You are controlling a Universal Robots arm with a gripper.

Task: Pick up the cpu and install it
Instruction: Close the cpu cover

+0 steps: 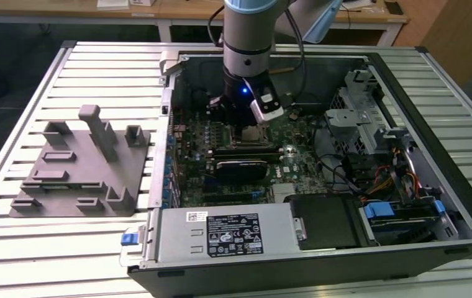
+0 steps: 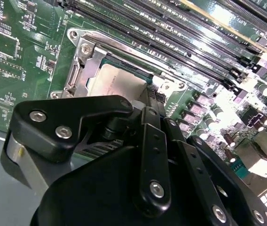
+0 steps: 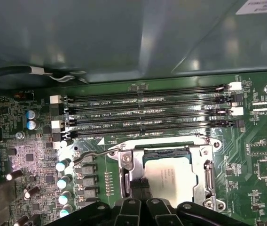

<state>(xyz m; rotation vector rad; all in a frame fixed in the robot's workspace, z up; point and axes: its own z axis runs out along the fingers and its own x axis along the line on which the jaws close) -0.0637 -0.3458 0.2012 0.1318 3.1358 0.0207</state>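
Note:
The cpu (image 3: pixel 171 176) lies flat inside the shiny socket frame (image 3: pixel 205 174) on the green motherboard, silvery top up; it is also seen in the second wrist view (image 2: pixel 117 82). My gripper (image 3: pixel 140 188) stands right over the socket, shut, its black tip resting at one edge of the cpu. The second wrist view shows the black gripper (image 2: pixel 147 94) links drawn together above the chip. In the exterior view the gripper (image 1: pixel 243 121) reaches straight down into the open computer case (image 1: pixel 435 186). The tip does not pinch the chip.
A thin metal lever (image 3: pixel 91 155) sticks out beside the socket. Memory slots (image 3: pixel 147 113) run alongside it. A grey stepped block (image 1: pixel 79 161) stands on the slatted table at the exterior view's left. The power supply (image 1: pixel 223 233) and the drive cage (image 1: pixel 360 93) crowd the case.

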